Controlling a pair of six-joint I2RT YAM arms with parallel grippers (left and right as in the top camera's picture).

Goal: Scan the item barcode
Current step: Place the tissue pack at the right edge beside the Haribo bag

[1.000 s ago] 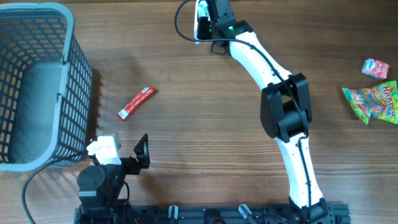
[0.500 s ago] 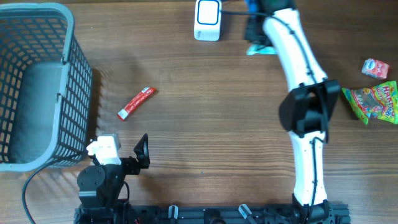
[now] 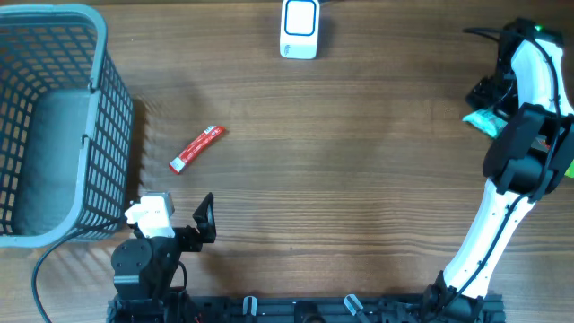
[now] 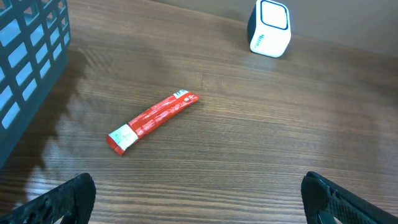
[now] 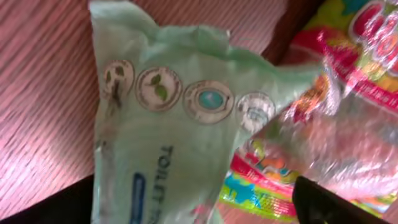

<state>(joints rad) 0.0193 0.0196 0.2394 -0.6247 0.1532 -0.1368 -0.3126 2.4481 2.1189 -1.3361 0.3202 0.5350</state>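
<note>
A pale green toilet-tissue packet (image 5: 168,130) lies on the wood at the right edge (image 3: 482,120), partly over a colourful candy bag (image 5: 354,118). My right gripper (image 5: 186,211) hangs over it, open. Its dark fingertips (image 5: 326,205) stand wide apart, one at each side of the packet. The white barcode scanner (image 3: 299,29) stands at the top centre, far from that arm, and also shows in the left wrist view (image 4: 270,28). My left gripper (image 4: 199,205) rests open at the front left (image 3: 178,218) with nothing between its fingers.
A red stick packet (image 3: 195,148) lies left of centre, ahead of the left gripper (image 4: 152,120). A grey-blue wire basket (image 3: 54,126) fills the far left. The right arm (image 3: 529,117) covers most of the snack packets at the right edge.
The right arm has swung from the scanner at top centre to the right edge, carrying the green packet. Its jaws were shut on the packet and now stand open. The left arm is still.
</note>
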